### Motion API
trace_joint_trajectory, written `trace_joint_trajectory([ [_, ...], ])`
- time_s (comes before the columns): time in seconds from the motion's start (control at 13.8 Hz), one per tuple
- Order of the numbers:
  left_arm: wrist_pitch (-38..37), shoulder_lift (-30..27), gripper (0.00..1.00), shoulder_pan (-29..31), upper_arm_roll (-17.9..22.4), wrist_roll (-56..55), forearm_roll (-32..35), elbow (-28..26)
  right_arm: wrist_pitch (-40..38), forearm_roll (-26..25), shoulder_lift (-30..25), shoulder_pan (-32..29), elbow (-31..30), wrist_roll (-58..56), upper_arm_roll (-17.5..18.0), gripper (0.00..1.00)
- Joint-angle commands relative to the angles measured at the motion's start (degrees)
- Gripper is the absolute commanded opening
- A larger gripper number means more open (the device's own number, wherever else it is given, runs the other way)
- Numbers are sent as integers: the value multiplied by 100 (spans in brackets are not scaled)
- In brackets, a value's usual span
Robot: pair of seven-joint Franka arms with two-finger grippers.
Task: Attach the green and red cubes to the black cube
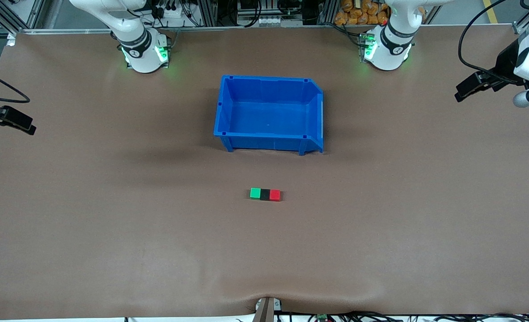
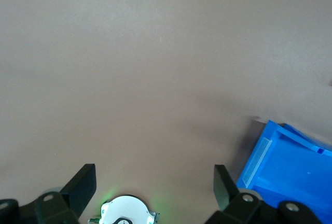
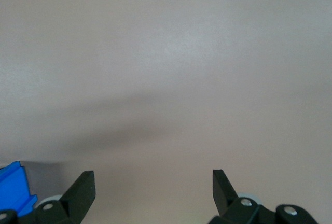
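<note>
Done already: green cube (image 1: 255, 192), black cube (image 1: 264, 194), red cube (image 1: 275, 195) joined, left gripper (image 2: 154, 182) and right gripper (image 3: 153, 182) parked wide apart, empty.

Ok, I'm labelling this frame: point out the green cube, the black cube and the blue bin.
green cube (image 1: 255, 192), front view, top face.
black cube (image 1: 265, 194), front view, top face.
blue bin (image 1: 264, 143), front view, outer wall facing the camera.

three cubes: one green cube (image 1: 255, 192), one black cube (image 1: 264, 194), one red cube (image 1: 274, 195); one blue bin (image 1: 268, 134).
</note>
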Motion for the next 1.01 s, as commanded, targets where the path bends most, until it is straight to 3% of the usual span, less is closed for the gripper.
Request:
trace_joint_trajectory([
  [0.0, -187, -82, 100, 3, 67, 109, -78, 41, -67, 105, 81, -59, 125, 63, 47, 100],
  [0.94, -329, 41, 100, -15, 93, 856, 1, 393, -41, 456, 73, -15, 161, 63, 56, 100],
])
